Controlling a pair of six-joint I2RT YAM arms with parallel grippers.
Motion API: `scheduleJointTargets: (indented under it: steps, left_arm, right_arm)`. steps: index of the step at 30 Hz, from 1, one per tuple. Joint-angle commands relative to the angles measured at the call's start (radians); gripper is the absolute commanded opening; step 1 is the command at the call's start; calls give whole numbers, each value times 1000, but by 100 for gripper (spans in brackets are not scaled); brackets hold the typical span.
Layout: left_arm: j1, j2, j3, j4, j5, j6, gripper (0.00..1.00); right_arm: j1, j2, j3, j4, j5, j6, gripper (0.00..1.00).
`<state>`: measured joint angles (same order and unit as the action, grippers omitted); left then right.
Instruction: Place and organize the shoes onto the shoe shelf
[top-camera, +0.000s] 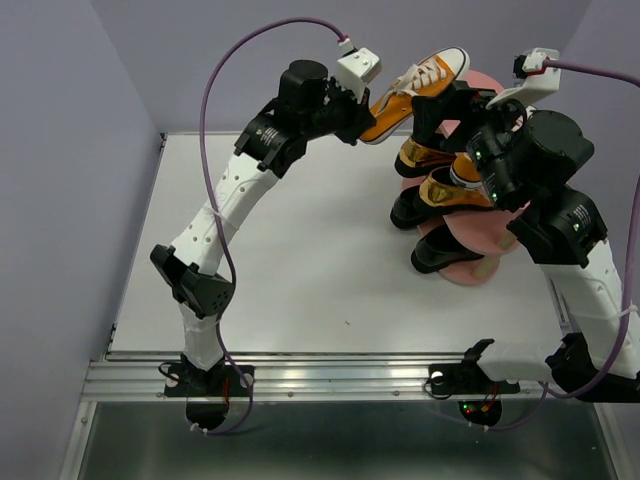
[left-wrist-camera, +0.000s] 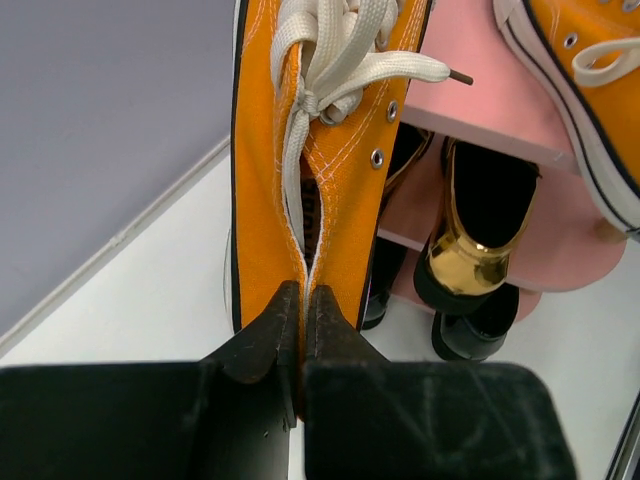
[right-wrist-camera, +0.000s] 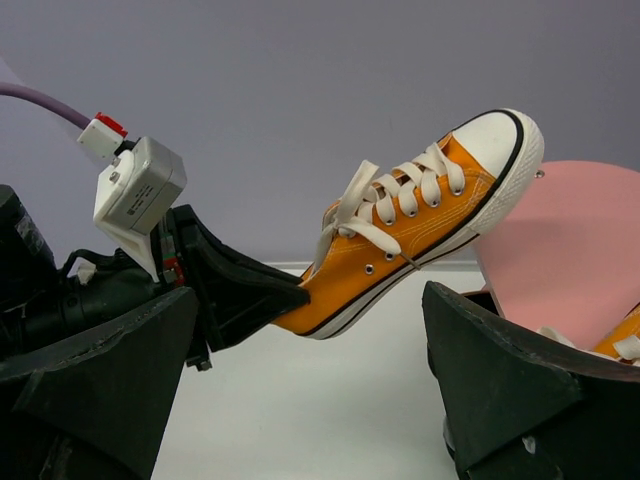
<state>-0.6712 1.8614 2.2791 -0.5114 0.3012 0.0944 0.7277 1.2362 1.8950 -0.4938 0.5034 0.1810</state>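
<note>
Lilac walls (top-camera: 60, 200), white tabletop (top-camera: 300, 260), pink shoe shelf (top-camera: 478, 272) at the right edge.
Left fingers (left-wrist-camera: 265, 345) pinch the orange sneaker (top-camera: 415, 90) by the heel, aloft beside the top board; right fingers (right-wrist-camera: 500, 370) gape, empty; the left wrist view adds a gold loafer (left-wrist-camera: 465, 255) on a lower board, unseen from the right wrist.

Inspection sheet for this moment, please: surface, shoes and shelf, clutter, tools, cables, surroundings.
Surface: white table, one tiny dark speck.
Job's things: pink shoe shelf at far right; gold loafers and black dress shoes on its lower boards; second orange sneaker on the top board; held orange sneaker in the air, toe raised, by the shelf's top.
Clutter: nothing seen.
Tools: left tool shut on the held sneaker's heel; right tool open, empty.
Cables: a purple cable arcs over each arm.
Surroundings: lavender walls.
</note>
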Motion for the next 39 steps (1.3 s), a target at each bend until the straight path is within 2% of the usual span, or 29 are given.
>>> scheduleJointTargets:
  steps: [1,14,39]
  left_arm:
    - [-21,4,117,218,64,-25,0]
    - [-36,163,229,376,162,-159,0]
    - [-57,217,226,452,213,-252,0]
  right_arm:
    - [1,-27,7,46,-6,12,100]
    - [1,-40,-5,38,-14,25,100]
    - [1,-37,3,21,-49,54,100]
